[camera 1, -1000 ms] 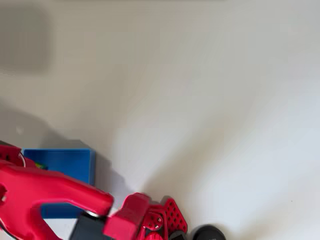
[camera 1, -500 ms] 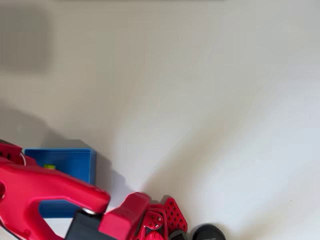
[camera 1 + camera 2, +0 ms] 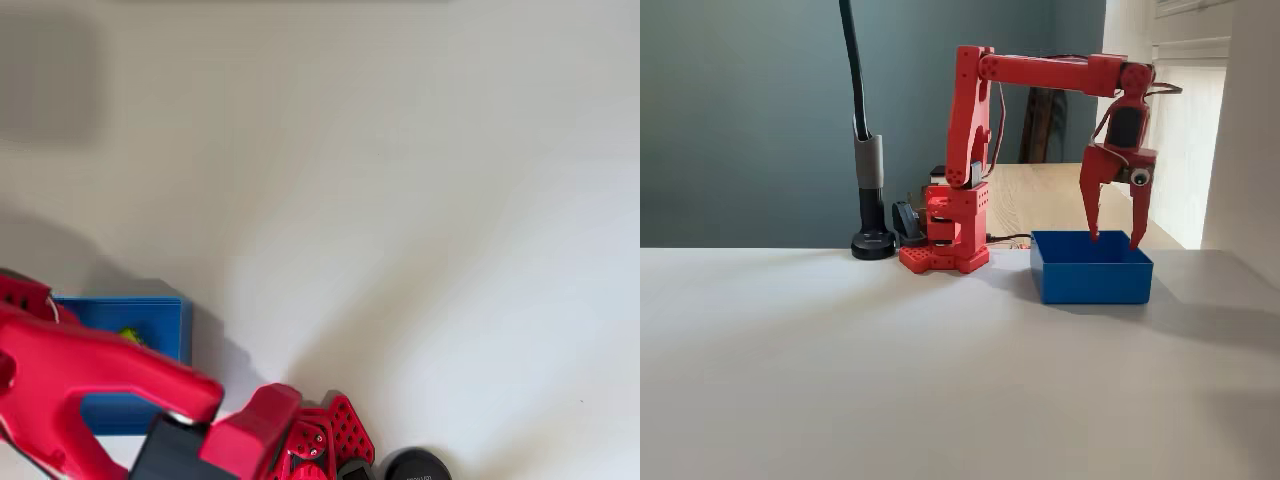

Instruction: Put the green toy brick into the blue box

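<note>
The blue box (image 3: 1090, 279) stands on the white table to the right of the red arm's base (image 3: 945, 240) in the fixed view. In the overhead view the blue box (image 3: 160, 318) lies at the lower left, partly under the red arm. The green toy brick (image 3: 131, 336) lies inside the box as a small lime-green spot. My gripper (image 3: 1115, 238) hangs open just above the box, fingertips at rim height with nothing between them. The box wall hides the brick in the fixed view.
A black lamp stand (image 3: 871, 240) with a tall gooseneck is left of the arm's base; its round foot (image 3: 417, 466) shows at the overhead view's bottom edge. Bare white table spreads in front and to the left.
The green brick has shifted right and slightly lower inside the box, now lying free beside the arm. The arm has moved slightly.
</note>
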`<state>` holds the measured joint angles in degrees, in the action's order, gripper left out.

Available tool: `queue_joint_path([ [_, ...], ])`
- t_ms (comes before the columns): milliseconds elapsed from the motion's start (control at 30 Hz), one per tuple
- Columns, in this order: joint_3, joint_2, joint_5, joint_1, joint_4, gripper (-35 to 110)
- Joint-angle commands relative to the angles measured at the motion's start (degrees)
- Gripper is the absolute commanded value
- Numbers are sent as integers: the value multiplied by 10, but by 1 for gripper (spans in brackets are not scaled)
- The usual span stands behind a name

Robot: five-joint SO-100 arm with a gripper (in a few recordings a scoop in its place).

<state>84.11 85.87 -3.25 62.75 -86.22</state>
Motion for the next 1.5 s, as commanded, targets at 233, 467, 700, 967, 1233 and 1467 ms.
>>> queue_joint_path([
  [233,-6,185,-35,-67,29,0],
  [467,35,278,-4,-196,47,0],
  [700,115,372,43,-363,77,0],
  [967,246,497,68,-515,155,0],
  [1233,394,641,74,-606,178,0],
  [1467,517,781,58,-618,178,0],
])
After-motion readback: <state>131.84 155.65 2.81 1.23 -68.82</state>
